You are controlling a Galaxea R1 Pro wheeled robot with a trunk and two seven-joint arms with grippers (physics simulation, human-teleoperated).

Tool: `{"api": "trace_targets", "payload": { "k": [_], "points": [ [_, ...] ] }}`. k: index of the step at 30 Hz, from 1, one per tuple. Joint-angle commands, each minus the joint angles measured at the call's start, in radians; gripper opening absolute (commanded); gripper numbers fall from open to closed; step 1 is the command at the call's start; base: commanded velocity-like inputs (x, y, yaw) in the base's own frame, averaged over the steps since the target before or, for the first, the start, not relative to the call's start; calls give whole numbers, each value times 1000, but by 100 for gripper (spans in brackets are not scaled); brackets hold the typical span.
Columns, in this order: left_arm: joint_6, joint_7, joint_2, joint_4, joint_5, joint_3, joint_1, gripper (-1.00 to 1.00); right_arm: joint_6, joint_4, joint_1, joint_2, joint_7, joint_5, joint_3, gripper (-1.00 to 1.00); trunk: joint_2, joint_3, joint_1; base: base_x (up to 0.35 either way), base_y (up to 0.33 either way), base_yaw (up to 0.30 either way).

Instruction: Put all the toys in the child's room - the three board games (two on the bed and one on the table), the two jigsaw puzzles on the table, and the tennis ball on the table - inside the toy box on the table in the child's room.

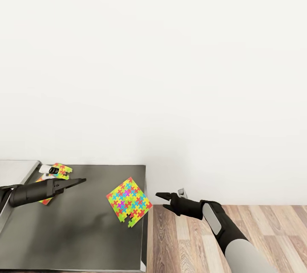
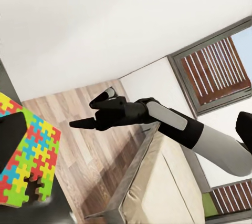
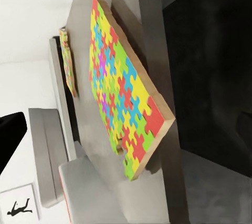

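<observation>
One jigsaw puzzle [image 1: 129, 200] [image 3: 118, 92] [image 2: 29, 161] lies flat on the lower dark grey section of the table [image 1: 85, 230], near its right edge. A second jigsaw puzzle [image 1: 60, 169] [image 3: 67, 61] lies further left, partly under my left arm. My left gripper [image 1: 83, 180] hovers open between the two puzzles and holds nothing. My right gripper [image 1: 161, 201] [image 2: 89, 111] is open and empty just beyond the table's right edge, over the floor, pointing at the nearer puzzle. The toy box, board games and tennis ball are out of view.
A white wall rises behind the table. Wood-plank floor [image 1: 238, 230] lies to the right. The light grey table top [image 1: 15, 170] starts at the far left. In the left wrist view the bed [image 2: 163, 182] and a window [image 2: 215, 71] show behind my right arm.
</observation>
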Motion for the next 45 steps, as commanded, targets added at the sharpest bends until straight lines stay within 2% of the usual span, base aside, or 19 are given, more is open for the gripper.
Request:
{"api": "trace_targets", "payload": {
  "k": [1, 28, 45],
  "points": [
    [11, -4, 0, 0, 0, 0, -1, 100, 4, 0, -1, 2, 3, 3, -5, 100, -8, -4, 4, 0, 0, 0],
    [11, -4, 0, 0, -1, -2, 0, 100, 0, 0, -1, 7, 3, 6, -4, 100, -197, -89, 108, 0, 0, 0],
    [11, -4, -1, 1, -1, -2, 0, 100, 0, 0, -1, 7, 3, 9, -1, 100, -197, -89, 108, 0, 1, 0]
  ]
}}
